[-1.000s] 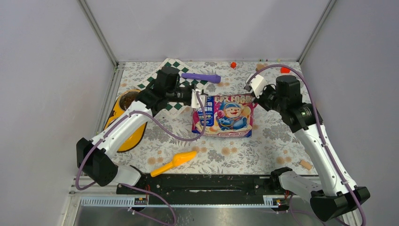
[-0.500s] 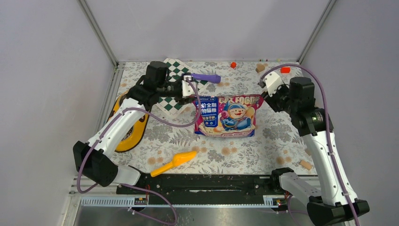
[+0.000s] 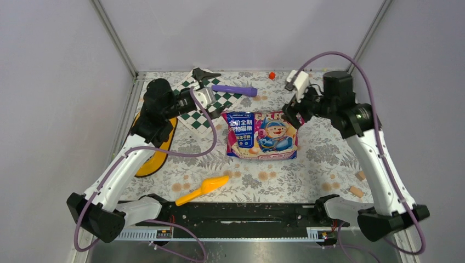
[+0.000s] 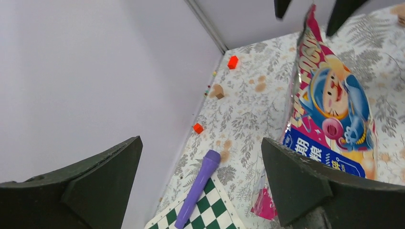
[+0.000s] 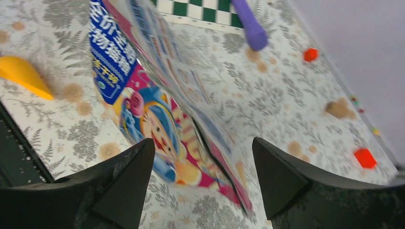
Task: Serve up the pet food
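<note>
glossy pink-and-blue pet food bag (image 3: 262,134) is standing upright mid tabletop (image 3: 318,159), which is wearing a floral print; plain pale walls (image 3: 55,82) are enclosing it. left claw (image 4: 200,139) is hanging wide open, empty. right claw (image 5: 203,140) is gaping over the bag's crinkled edge, gripping nothing.

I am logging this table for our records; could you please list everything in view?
pet food bag: one, pink and blue, table centre.
scoop: one, orange, near edge.
feeder: one, yellow, left edge, partly hidden.
checkered mat: one, green and white, far left.
cylinder: one, purple, one end on the mat.
red blocks: two, far edge.
tan blocks: at least three, far and right edges.
tablecloth: one, grey floral.
left gripper: open, over the mat.
right gripper: open, beside the bag.
</note>
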Tool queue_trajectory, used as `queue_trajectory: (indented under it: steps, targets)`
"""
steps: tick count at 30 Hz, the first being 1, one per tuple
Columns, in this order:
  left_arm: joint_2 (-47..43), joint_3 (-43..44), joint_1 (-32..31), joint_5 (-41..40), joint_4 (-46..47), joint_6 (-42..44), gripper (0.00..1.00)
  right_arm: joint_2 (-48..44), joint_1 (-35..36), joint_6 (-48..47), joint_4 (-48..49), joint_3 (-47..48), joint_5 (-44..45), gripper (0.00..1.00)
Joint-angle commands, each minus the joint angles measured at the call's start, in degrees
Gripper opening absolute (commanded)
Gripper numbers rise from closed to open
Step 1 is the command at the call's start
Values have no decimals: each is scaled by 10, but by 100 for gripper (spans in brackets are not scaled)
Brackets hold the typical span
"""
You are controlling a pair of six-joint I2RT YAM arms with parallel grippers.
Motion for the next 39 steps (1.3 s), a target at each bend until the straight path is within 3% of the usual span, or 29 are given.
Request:
queue_trajectory:
  steps: [1, 6, 9, 14, 22, 27, 33, 39]
  targets:
    - [-30, -22, 0, -90, 99, -120, 99, 66, 57, -11, -4, 46, -21, 82]
    - [-52, -17, 0, -200, 88, -219, 99, 136, 80, -33, -9, 84, -29, 76]
    - [-62, -7, 1, -234, 50, -230, 99, 168, 82, -48, -27, 106, -40, 68]
    - [-97, -48, 1, -223, 61, -213, 99, 205, 83, -68, -64, 133, -64, 41]
    - [-106, -47, 1, -202, 43, -178, 99, 226, 83, -98, -126, 141, -76, 32]
    - [-98, -44, 1, -208, 52, -176, 99, 216, 84, -97, -131, 140, -49, 0]
    - [-93, -48, 1, -219, 63, -167, 99, 155, 77, -90, -98, 137, 71, 0]
    - [-92, -60, 1, -235, 88, -169, 99, 106, 22, -86, -88, 177, 118, 0]
